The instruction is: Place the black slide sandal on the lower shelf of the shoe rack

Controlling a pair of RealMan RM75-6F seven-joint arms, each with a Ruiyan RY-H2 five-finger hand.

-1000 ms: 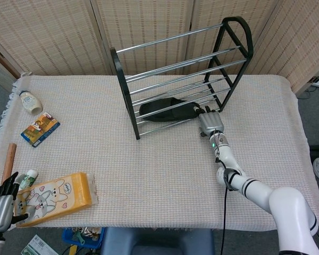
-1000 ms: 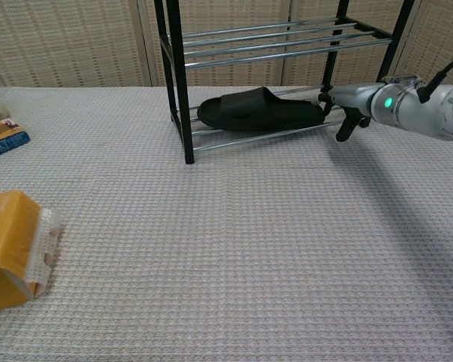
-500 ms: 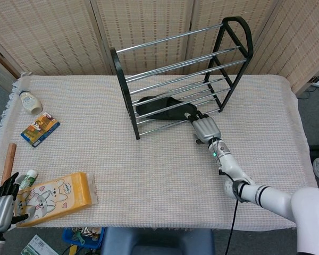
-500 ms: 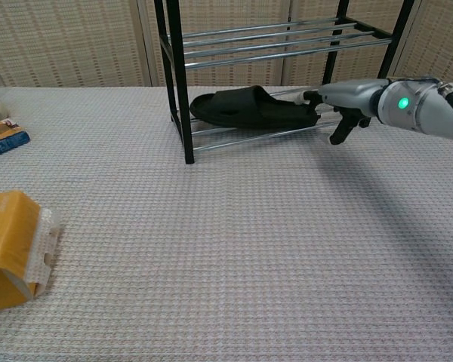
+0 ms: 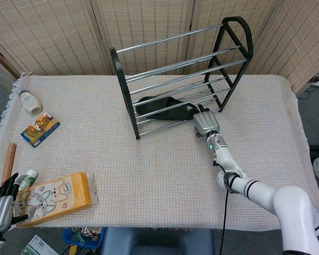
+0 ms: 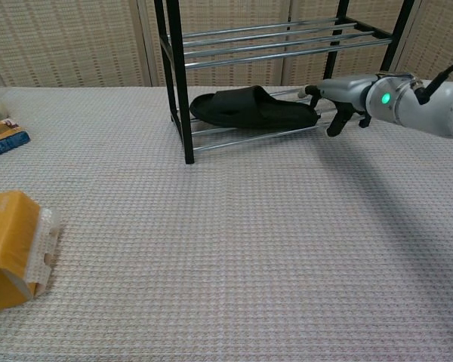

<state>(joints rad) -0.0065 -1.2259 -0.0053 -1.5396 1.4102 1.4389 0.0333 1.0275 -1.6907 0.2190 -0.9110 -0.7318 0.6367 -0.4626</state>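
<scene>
**Sandal on lower shelf, right fingers at its heel end**

The black slide sandal [image 5: 162, 104] lies on the lower shelf [image 6: 241, 136] of the shoe rack [image 5: 182, 74], long axis along the rails. In the head view the rails cross over it and hide parts of its strap; the chest view shows it whole, sole on the bars.

My right hand [image 5: 204, 121] sits at the sandal's 4 o'clock end in the head view. The fingers [image 6: 312, 92] reach in at the shelf's edge and meet the sandal's end. Whether they pinch it or only touch it I cannot tell: the hand's back covers them from above, and from the chest they are small and dark against the shoe.

My left hand [image 5: 2, 204] is at the table's [image 5: 165, 175] 7 o'clock corner, cut off by the frame edge, fingers spread and holding nothing. It is just beside the yellow packet [image 5: 56, 197]. The chest view does not show this hand.
</scene>
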